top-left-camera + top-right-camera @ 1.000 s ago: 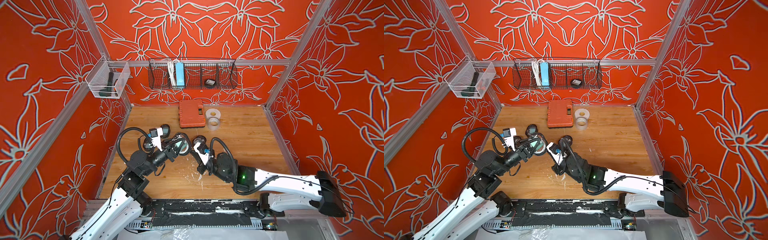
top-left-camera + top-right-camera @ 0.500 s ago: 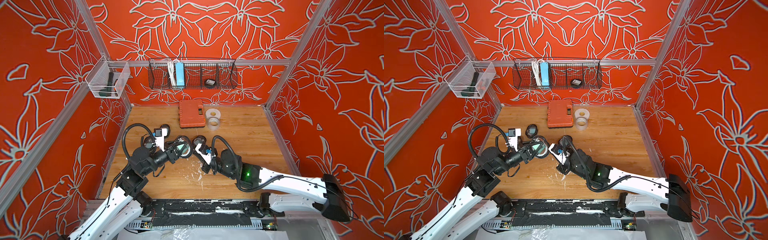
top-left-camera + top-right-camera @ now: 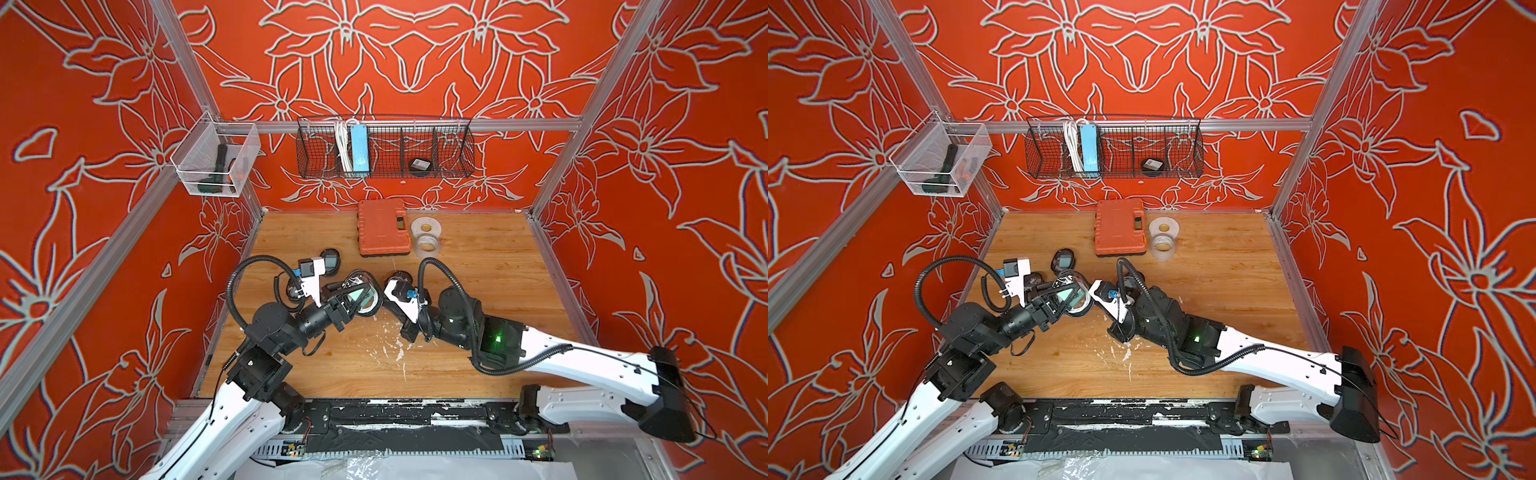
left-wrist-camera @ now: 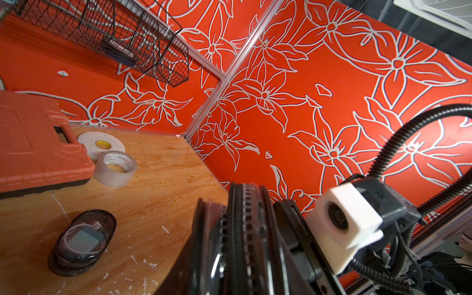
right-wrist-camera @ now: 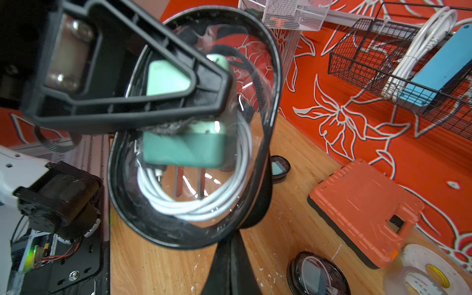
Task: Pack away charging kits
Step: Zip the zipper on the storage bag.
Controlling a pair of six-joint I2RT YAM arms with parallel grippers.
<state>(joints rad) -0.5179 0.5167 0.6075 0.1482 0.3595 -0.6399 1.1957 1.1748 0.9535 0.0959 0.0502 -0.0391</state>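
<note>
My left gripper [image 3: 354, 297] is shut on an oval black-rimmed clear pouch [image 5: 194, 143], holding it up on edge above the table. Through its clear face I see a teal plug [image 5: 184, 150] with metal prongs and a coiled white cable [image 5: 194, 207]. In the left wrist view the pouch [image 4: 245, 229] shows edge-on, with its zipper teeth. My right gripper [image 5: 231, 245] is shut, and its tips touch the pouch's lower rim; whether they pinch anything is hidden. Other pouches lie on the table [image 3: 331, 262] [image 3: 291, 289] [image 3: 400, 277].
An orange tool case [image 3: 382, 227] and two tape rolls [image 3: 427, 239] sit at the back. The wire basket [image 3: 453, 160] on the rear wall holds a light-blue power strip [image 3: 358, 147] and a dark round item [image 3: 419, 165]. A clear bin [image 3: 216, 166] hangs on the left wall.
Both arms have shifted only slightly. The pouch stays in my left gripper and my right gripper stays shut at its rim.
</note>
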